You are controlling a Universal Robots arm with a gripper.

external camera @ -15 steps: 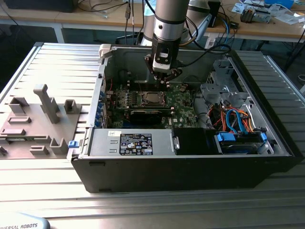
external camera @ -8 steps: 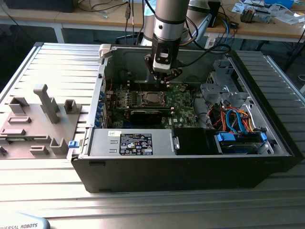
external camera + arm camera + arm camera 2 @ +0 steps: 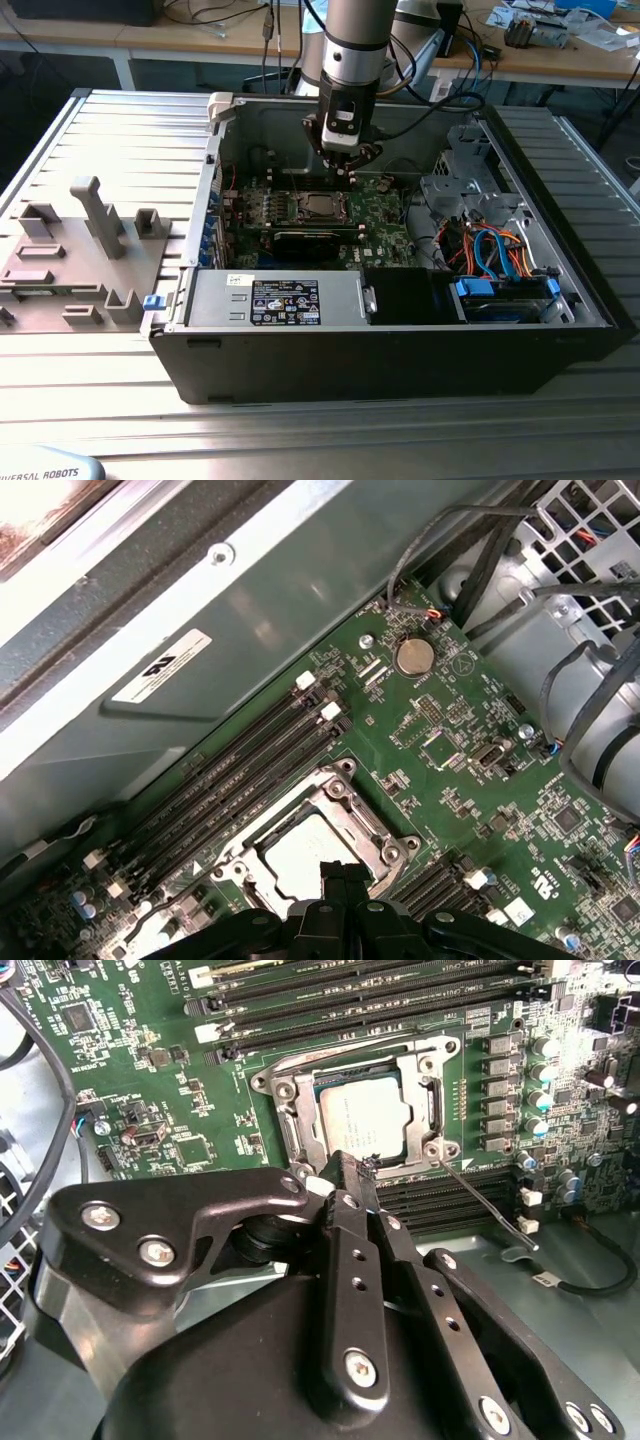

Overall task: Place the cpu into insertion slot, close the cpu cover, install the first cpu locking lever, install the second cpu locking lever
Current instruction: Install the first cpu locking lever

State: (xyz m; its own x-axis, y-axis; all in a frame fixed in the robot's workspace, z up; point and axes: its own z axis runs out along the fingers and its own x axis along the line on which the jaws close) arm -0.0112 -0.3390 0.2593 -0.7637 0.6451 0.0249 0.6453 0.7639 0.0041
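Observation:
The cpu (image 3: 362, 1120) lies flat in the insertion slot (image 3: 318, 207) on the green board, its silver top showing through the square opening. The cpu cover (image 3: 436, 1110) lies down flat around it. One thin locking lever (image 3: 485, 1205) sticks out from a socket corner, unlatched. My gripper (image 3: 352, 1165) is shut, with its tips just at the socket's edge, close above the cover near the lever's hinge. In the first wrist view the gripper (image 3: 343, 872) sits over the edge of the cpu (image 3: 298, 865). In the exterior view the gripper (image 3: 347, 170) hangs just behind the socket.
Memory slots (image 3: 350, 1000) run beside the socket. A long black expansion card (image 3: 310, 240) lies in front of it, and a power supply (image 3: 285, 300) nearer still. A drive cage with cables (image 3: 490, 250) fills the exterior view's right. A grey fixture tray (image 3: 80, 250) lies outside the case.

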